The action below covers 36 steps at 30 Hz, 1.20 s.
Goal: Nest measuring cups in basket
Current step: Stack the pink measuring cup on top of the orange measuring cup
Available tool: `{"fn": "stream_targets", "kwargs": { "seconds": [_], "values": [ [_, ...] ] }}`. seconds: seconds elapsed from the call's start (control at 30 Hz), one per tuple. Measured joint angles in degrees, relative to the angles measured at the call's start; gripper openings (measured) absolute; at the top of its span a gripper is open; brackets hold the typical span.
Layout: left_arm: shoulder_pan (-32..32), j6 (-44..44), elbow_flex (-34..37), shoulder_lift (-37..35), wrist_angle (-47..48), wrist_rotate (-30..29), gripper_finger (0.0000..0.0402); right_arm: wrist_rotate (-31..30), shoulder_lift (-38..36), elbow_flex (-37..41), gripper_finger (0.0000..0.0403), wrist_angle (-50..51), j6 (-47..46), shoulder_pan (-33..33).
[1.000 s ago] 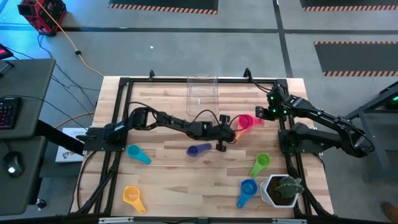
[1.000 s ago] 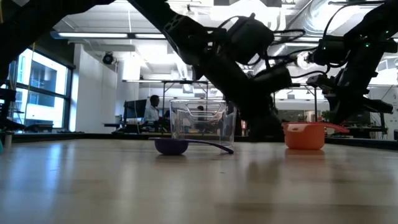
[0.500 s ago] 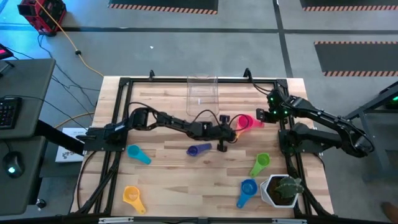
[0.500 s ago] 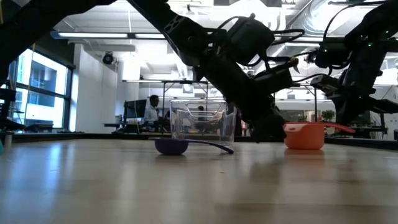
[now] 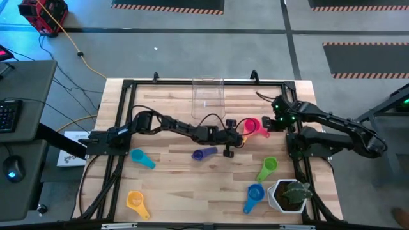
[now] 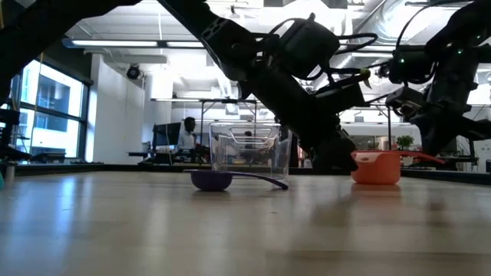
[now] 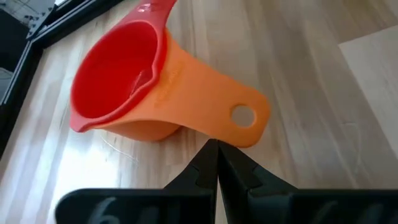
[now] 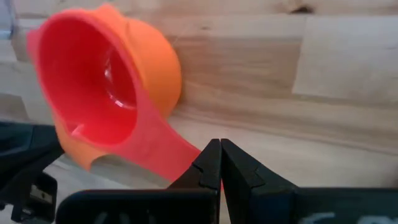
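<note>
A pink cup (image 5: 252, 124) sits nested inside an orange cup (image 7: 186, 106) on the table, right of centre. My left gripper (image 7: 215, 147) is shut, its tips at the free end of the orange handle (image 7: 244, 117). My right gripper (image 8: 219, 148) is also shut, over the pink handle (image 8: 163, 144). The purple (image 5: 204, 153), teal (image 5: 142, 158), yellow (image 5: 136, 201), green (image 5: 267, 167) and blue (image 5: 254, 193) cups lie loose on the wood. The clear basket (image 5: 208, 96) stands on its base at the far edge. My left gripper's shut tips come slanting down from the table's left at the orange handle's rounded free end (image 7: 249, 134); I cannot tell whether they touch it. My right gripper points steeply down over the pink handle's free end (image 8: 186, 163), which its own fingers hide, so I cannot tell whether they touch.
A white pot with a green plant (image 5: 291, 195) stands at the near right corner. A black frame (image 5: 128, 86) runs round the tabletop. Bare wood lies between the purple cup and the near edge.
My right gripper has swung a little toward the nested cups and tipped further. The pink cup's handle has swung toward the near edge; the loose cups have stayed in place.
</note>
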<state>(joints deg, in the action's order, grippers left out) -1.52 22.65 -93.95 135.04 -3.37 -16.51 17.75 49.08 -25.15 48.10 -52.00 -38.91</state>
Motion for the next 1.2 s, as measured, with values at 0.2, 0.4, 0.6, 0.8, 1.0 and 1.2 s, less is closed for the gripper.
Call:
{"fn": "stream_targets", "kwargs": {
  "seconds": [0.2,0.4,0.6,0.8,1.0,1.2],
  "values": [
    [-0.12,-0.03,0.00,0.00,-1.19,1.51,0.0000,-1.05,0.00,0.00,0.0000,-2.57,-5.98,6.00],
    [-0.15,-0.02,0.00,0.00,-2.54,2.53,0.0000,-1.66,0.00,0.00,0.0000,-5.77,-12.27,11.98],
    [-0.13,-0.02,0.00,0.00,-2.99,2.53,0.0000,-4.16,0.00,0.00,0.0000,-6.95,-18.69,18.04],
    [-0.15,-0.02,0.00,0.00,-3.10,4.75,0.0000,-6.11,0.04,0.00,0.0000,-11.65,-24.49,23.36],
    [-0.15,-0.02,0.00,-0.02,-3.87,5.50,0.0000,-9.36,0.46,0.04,0.0000,-14.85,-28.08,27.22],
    [-0.13,-0.03,0.00,-0.04,-3.84,5.16,0.0000,-14.13,-1.57,-4.93,0.0000,-7.36,-22.72,26.14]
  ]
}}
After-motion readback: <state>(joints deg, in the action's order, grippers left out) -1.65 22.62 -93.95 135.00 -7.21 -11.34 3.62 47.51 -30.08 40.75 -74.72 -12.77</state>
